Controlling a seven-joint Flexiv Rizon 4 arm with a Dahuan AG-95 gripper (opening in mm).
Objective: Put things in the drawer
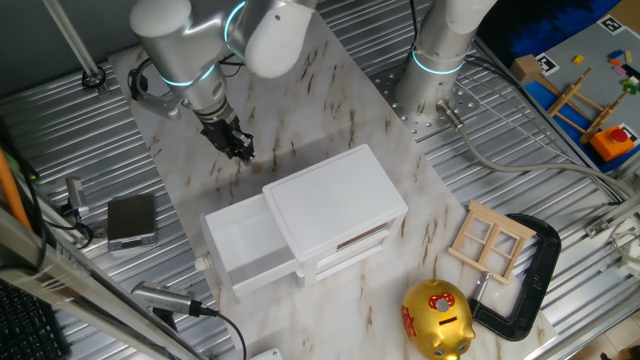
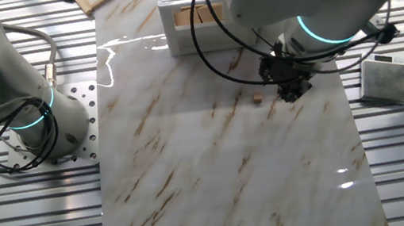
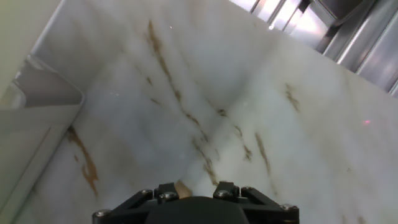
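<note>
Small grey box: lying at the far left of one fixed view on the ribbed metal table, off the marble board.
Gripper: hanging low over the marble board behind the cabinet, its dark fingers pointing down; the jaws are partly open, the finger pads showing apart in the hand view.
Brown block: sitting on the marble just beside the gripper tips, between them and the cabinet's back edge. In the other fixed view the block is lying just left of the gripper, apart from it, not held. In the hand view a small tan shape is peeking out at the bottom edge by the gripper body; probably the same block, but it is blurred.
Drawer: standing pulled out to the left of the white cabinet, its white inside showing.
Lower drawer front: sitting under the top, nearly flush.
Wooden window frame: lying flat to the right of the cabinet.
Black clamp: curving around just right of the frame.
Gold piggy bank: standing in front of the frame, near the clamp's foot.
</note>
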